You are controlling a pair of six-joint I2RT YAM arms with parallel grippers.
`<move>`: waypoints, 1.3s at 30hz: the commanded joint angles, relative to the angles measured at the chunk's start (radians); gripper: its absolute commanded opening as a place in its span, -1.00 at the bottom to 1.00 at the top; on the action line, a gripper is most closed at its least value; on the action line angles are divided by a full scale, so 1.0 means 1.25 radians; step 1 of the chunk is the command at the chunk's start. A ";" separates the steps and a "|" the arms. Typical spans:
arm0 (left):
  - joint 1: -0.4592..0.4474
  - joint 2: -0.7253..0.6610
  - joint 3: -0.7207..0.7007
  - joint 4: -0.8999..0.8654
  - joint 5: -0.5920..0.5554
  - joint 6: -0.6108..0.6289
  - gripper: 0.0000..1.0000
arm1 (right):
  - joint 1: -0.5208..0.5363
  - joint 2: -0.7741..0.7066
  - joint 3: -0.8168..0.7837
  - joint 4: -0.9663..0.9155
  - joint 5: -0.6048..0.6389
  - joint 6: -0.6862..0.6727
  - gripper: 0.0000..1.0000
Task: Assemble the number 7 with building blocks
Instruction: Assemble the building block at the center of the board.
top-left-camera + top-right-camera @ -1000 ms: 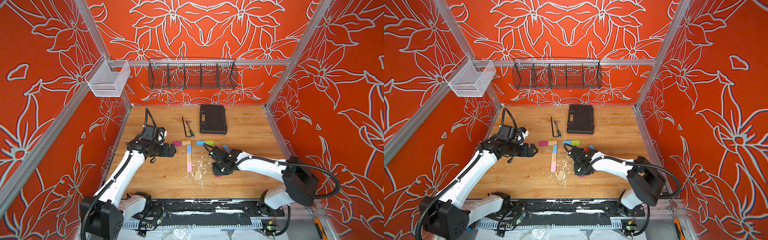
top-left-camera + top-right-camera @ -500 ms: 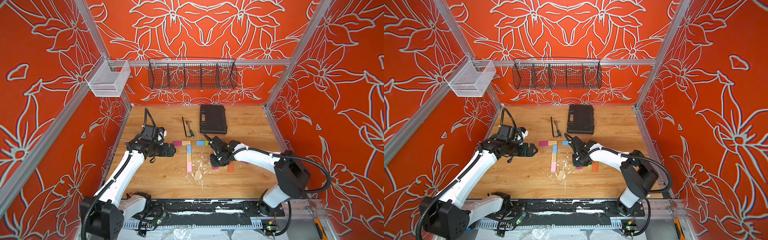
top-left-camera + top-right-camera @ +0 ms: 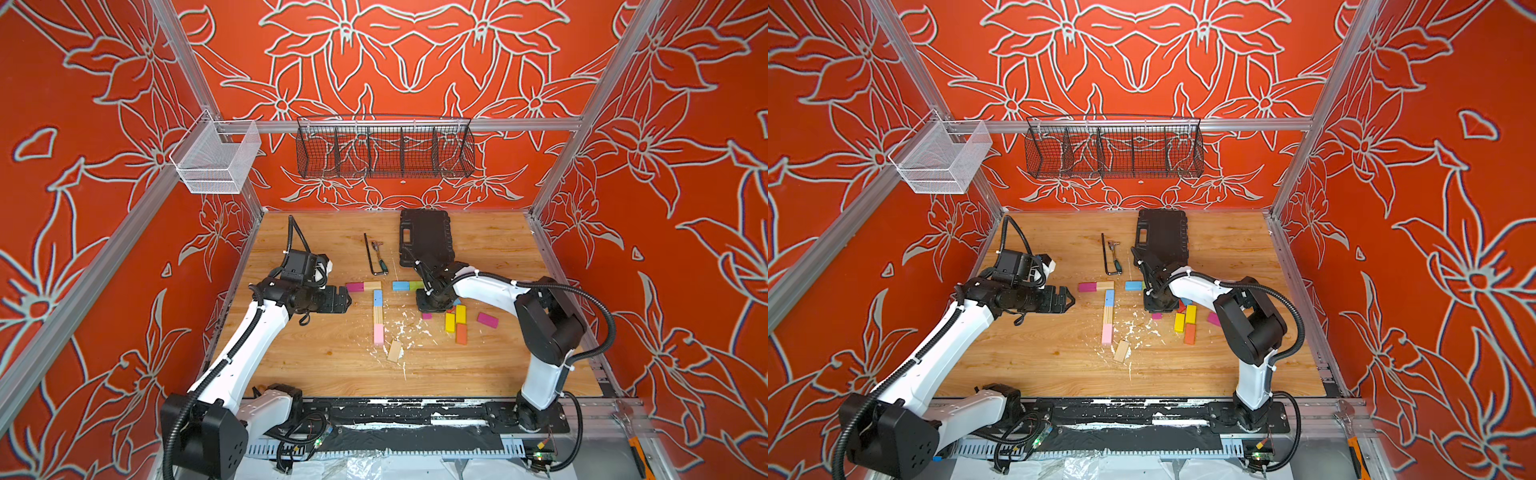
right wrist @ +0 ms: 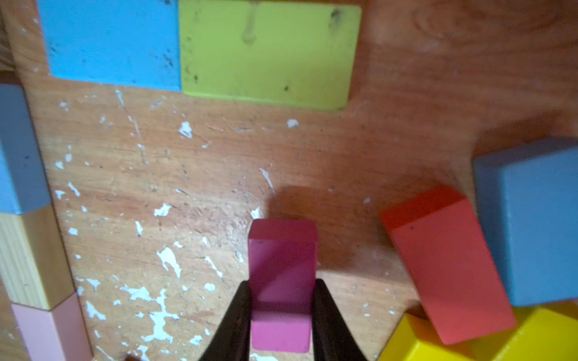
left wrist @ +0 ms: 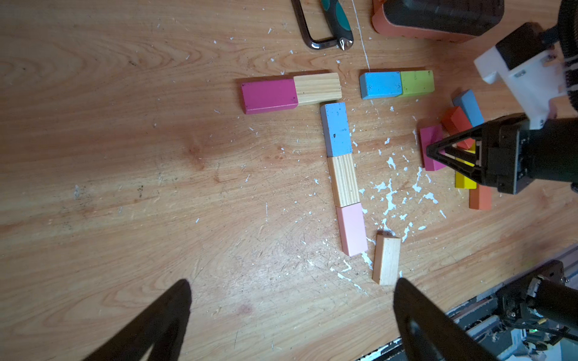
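Lying flat near the middle of the wooden tabletop (image 3: 332, 365), the number 7 (image 5: 334, 125) reads as a magenta block (image 5: 269, 95) and a plain wood block (image 5: 317, 88) across the top. A blue block (image 5: 337, 137), a second wood block (image 5: 343, 179) and a pink block (image 5: 352, 228) run down end to end. Across a small gap from the top bar, a light blue block (image 5: 380, 85) and a green block (image 5: 417, 82) touch end to end. A loose wood block (image 5: 386, 260) lies tilted just beside the pink end.

The right gripper (image 4: 281, 283), its fingers clamped on the sides of a second magenta block (image 4: 281, 250), sits low over the table. It is between the figure and a jumble of yellow blocks (image 3: 450, 322), an orange block (image 3: 461, 333), a red block (image 4: 444, 265) and a grey-blue block (image 4: 531, 225). The left gripper (image 3: 1069, 300) hovers near the bar's magenta end, fingers wide apart and empty.

Toward the back wall lie a black hex key (image 3: 370, 259), a green-handled screwdriver (image 3: 382, 266) and a black case (image 3: 424, 237). White flecks (image 5: 389, 197) dot the wood.
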 commanded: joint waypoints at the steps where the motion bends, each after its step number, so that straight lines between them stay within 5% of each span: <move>1: 0.007 0.007 -0.010 0.002 0.007 0.014 0.95 | -0.007 0.020 0.018 -0.015 -0.012 -0.011 -0.74; 39: 0.018 0.015 -0.011 0.004 0.016 0.013 0.95 | -0.041 0.092 0.091 -0.053 0.030 -0.042 -0.75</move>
